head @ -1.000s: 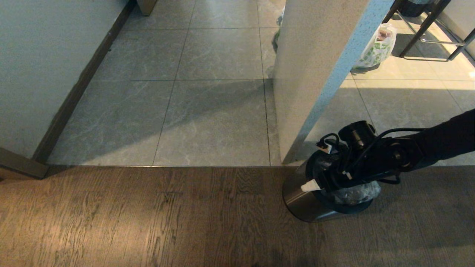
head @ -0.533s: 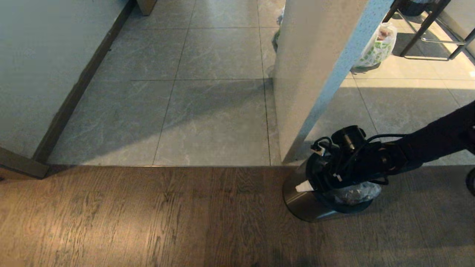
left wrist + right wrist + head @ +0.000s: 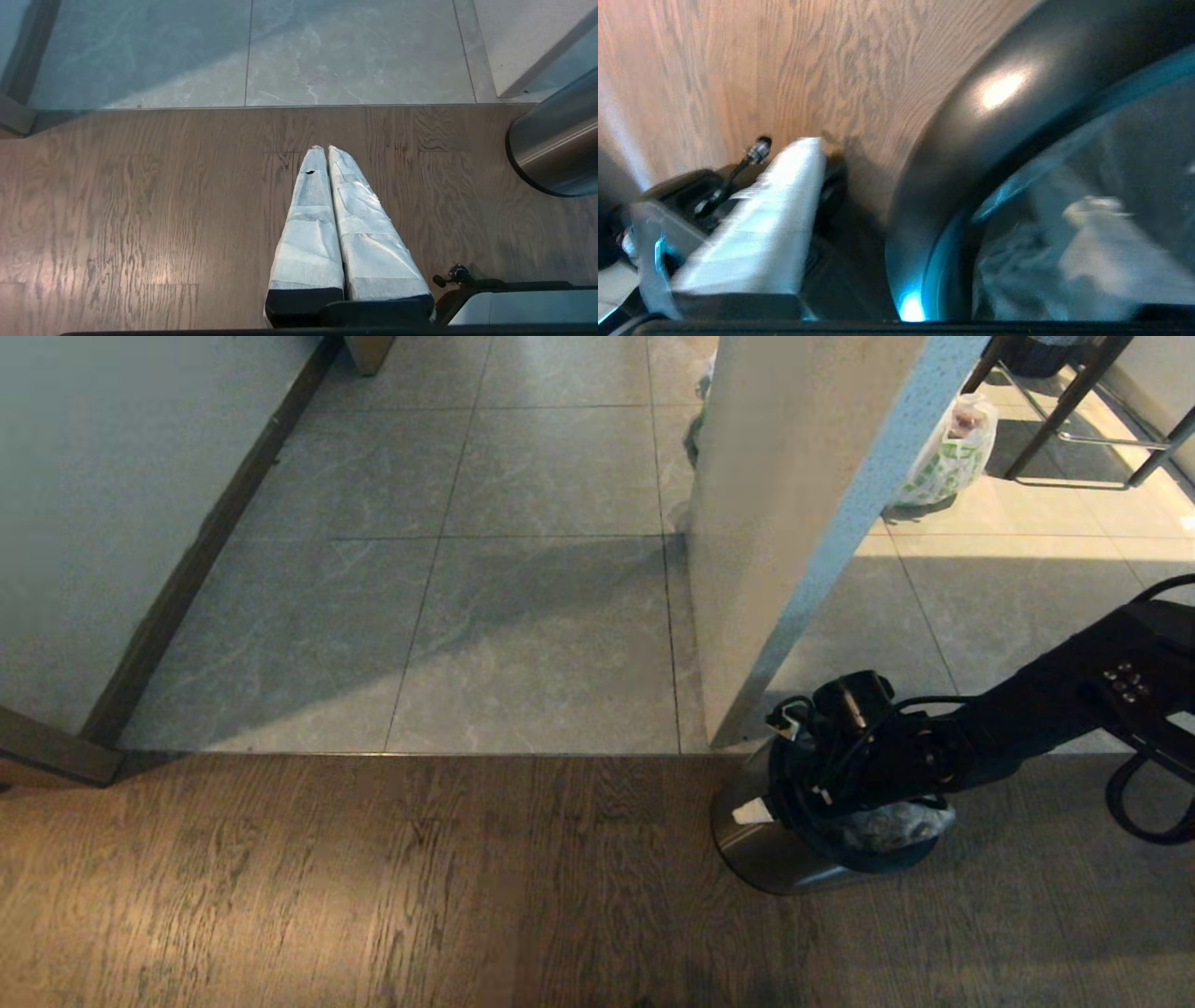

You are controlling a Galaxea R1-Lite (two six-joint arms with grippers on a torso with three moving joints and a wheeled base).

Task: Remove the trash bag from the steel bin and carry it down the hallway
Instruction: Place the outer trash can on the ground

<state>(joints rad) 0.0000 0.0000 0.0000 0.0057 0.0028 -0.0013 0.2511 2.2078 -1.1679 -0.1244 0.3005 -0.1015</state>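
The steel bin (image 3: 758, 855) stands on the wood floor at the foot of a white pillar, and its brushed wall also shows in the left wrist view (image 3: 556, 149). The clear, crinkly trash bag (image 3: 892, 823) lies inside it, below the black rim (image 3: 1064, 242). My right gripper (image 3: 794, 814) hangs over the bin's mouth and is open. One white-wrapped finger (image 3: 775, 214) is outside the bin wall (image 3: 962, 130); the other finger is inside, over the bag. My left gripper (image 3: 325, 148) is shut and empty, parked above the wood floor. The hallway tiles (image 3: 523, 616) stretch ahead.
The white pillar (image 3: 784, 523) rises just behind the bin. A white shopping bag with green print (image 3: 948, 453) sits beyond it, near dark metal chair legs (image 3: 1074, 411). A wall with a dark baseboard (image 3: 187, 569) lines the hallway's left side.
My right arm has sunk and shifted left over the bin's mouth, taking the outer finger further along the bin's left side. The bin and bag have not moved.
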